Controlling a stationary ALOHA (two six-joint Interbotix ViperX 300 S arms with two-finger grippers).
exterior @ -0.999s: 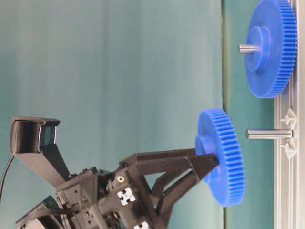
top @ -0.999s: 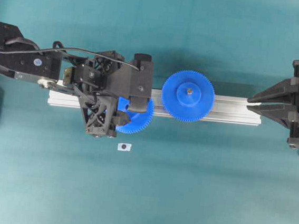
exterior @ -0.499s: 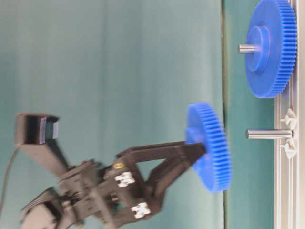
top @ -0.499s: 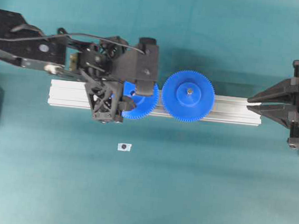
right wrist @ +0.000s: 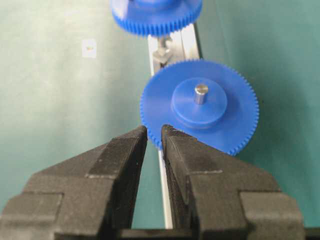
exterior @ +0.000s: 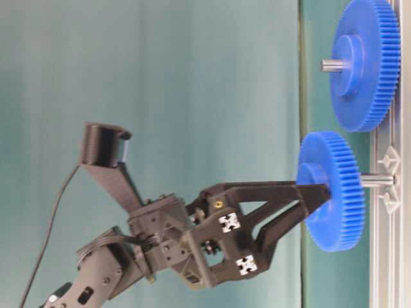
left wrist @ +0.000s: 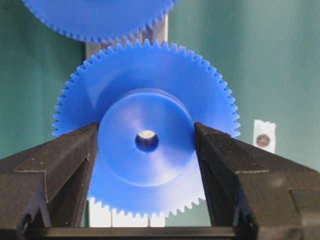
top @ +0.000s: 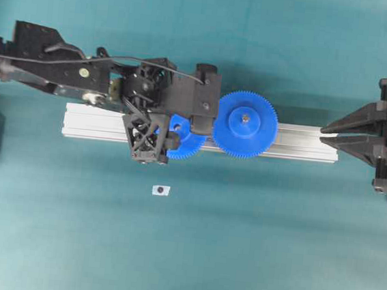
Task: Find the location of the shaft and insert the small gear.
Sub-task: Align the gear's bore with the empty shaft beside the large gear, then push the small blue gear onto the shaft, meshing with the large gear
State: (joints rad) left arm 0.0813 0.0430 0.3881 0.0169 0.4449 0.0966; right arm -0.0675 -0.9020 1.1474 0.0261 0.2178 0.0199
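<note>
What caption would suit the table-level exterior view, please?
Left pincer holds the small gear by its hub, bringing it to the shaft beside the larger gear.

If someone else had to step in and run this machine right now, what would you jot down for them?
Left gripper: shut on the small gear, gripping its hub.
Right gripper: shut, empty, parked at the rail's far end.
The small gear is at the shaft, not yet on it, beside the larger gear.
Done: shaft found, gear brought to it.
Left: slide it onto the shaft and down to the rail, check that the teeth mesh, let go.
</note>
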